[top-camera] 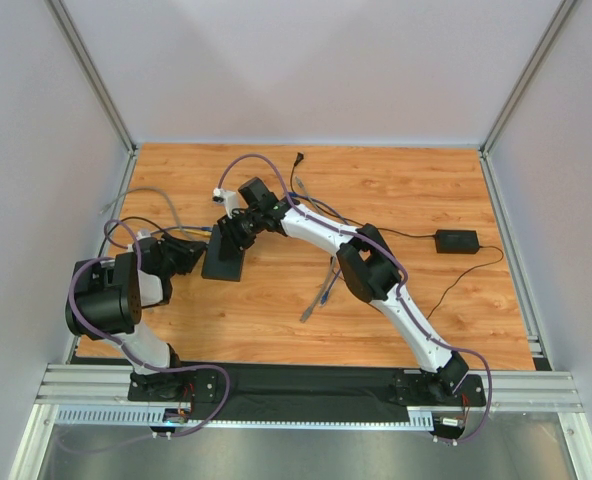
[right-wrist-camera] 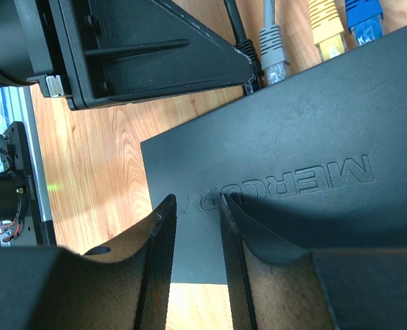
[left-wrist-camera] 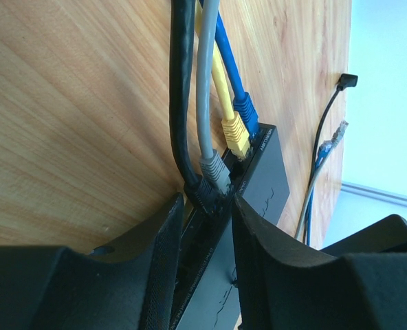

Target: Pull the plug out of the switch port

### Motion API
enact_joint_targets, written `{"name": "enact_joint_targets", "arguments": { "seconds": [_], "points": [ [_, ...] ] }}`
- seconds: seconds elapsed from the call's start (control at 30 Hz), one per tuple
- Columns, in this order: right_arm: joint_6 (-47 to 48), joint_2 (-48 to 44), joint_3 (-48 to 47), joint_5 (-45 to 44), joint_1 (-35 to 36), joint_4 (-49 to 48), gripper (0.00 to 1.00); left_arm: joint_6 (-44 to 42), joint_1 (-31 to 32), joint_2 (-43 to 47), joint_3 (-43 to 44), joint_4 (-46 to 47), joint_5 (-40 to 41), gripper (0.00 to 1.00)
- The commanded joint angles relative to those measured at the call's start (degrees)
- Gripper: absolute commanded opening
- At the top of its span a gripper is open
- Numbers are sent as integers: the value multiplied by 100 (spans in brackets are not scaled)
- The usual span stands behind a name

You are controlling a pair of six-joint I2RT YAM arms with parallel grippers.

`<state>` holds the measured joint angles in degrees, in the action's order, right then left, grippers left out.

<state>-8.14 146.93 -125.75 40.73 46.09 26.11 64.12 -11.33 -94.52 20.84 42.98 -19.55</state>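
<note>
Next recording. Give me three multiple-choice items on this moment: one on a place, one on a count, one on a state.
1. Where on the table is the adapter brick? A far left corner; B near edge, middle; C right side.
2. How many cables are plugged into the switch? A two; B four; C six.
3. The black plug is: A seated in the switch; B loose on the table; C dangling in air.
C: it lies near the right edge. B: black, then grey plug, yellow plug, blue plug. A: it sits in the switch's edge, flanked by the left gripper.
</note>
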Motion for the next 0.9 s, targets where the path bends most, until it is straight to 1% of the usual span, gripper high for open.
{"name": "enact_joint_targets", "arguments": {
  "seconds": [0.0, 0.2, 0.37, 0.57, 0.6, 0.63, 0.7, 0.73, 0.77, 0.87],
  "points": [
    [-30, 292, -37, -109, -29, 650, 34, -268, 26, -128, 16, -378, 57, 42],
    [-12, 292, -81, -109, -47, 668, 34, -277, 26, -181, 69, -273, -49, 40],
    [-3, 362, -186, -100, -56, 747, 34, -391, 26, -181, 166, -483, -75, 40],
    [-3, 362, -221, -100, -100, 755, 34, -347, 26, -172, 184, -580, -40, 35],
    [-3, 362, -213, -100, -108, 755, 34, -347, 26, -172, 184, -546, -49, 31],
    [-3, 371, -221, -109, -126, 755, 34, -339, 26, -172, 184, -545, -58, 29],
    [-21, 389, -248, -109, -126, 755, 34, -338, 26, -181, 175, -528, -49, 27],
    [-21, 397, -265, -118, -135, 755, 34, -338, 26, -181, 175, -536, -23, 24],
    [-29, 424, -292, -179, -135, 773, 34, -347, 26, -189, 166, -536, -22, 18],
    [-91, 485, -397, -328, -152, 825, 34, -339, 26, -190, 105, -554, 65, 12]
  ]
}}
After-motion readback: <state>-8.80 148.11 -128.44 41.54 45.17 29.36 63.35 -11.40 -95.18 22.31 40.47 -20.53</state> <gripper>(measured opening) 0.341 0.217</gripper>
